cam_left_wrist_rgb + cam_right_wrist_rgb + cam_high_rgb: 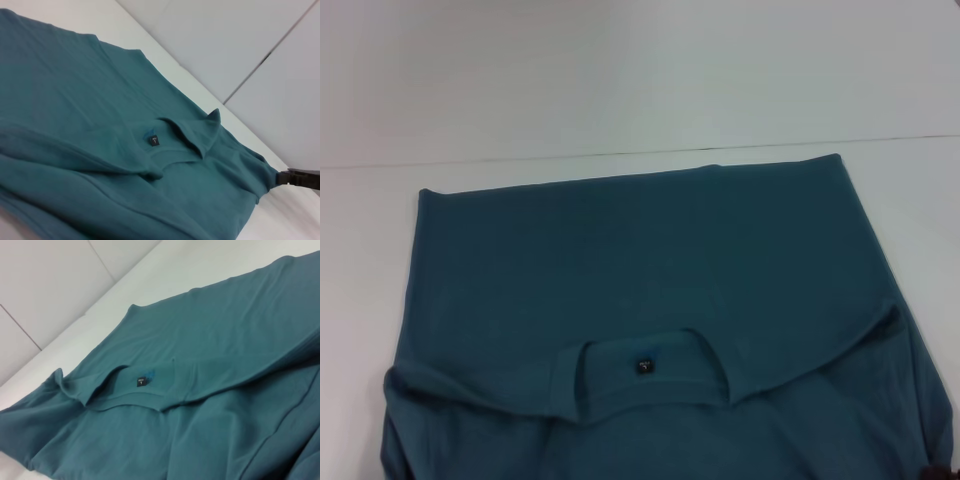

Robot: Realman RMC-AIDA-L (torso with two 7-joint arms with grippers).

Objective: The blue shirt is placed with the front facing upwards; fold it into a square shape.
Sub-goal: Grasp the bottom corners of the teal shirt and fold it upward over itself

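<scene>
A white surface [620,90] fills the scene, with the blue shirt [640,260] spread across its middle and running off the near edge. The shirt's lettering is not visible; only plain teal cloth shows, with the far part lying flat and its straight fold edge squared toward the far edge of the surface. The collar [645,375] sits open toward the near edge, showing a small dark neck label [643,366]. Loose cloth bunches at both near corners of the shirt. It seems one fold has been made, and tidying plus further folds remain before a square results.

A dark piece of the right gripper [300,178] touches the shirt's edge; its jaws are closed on the cloth. The left gripper is out of sight.
</scene>
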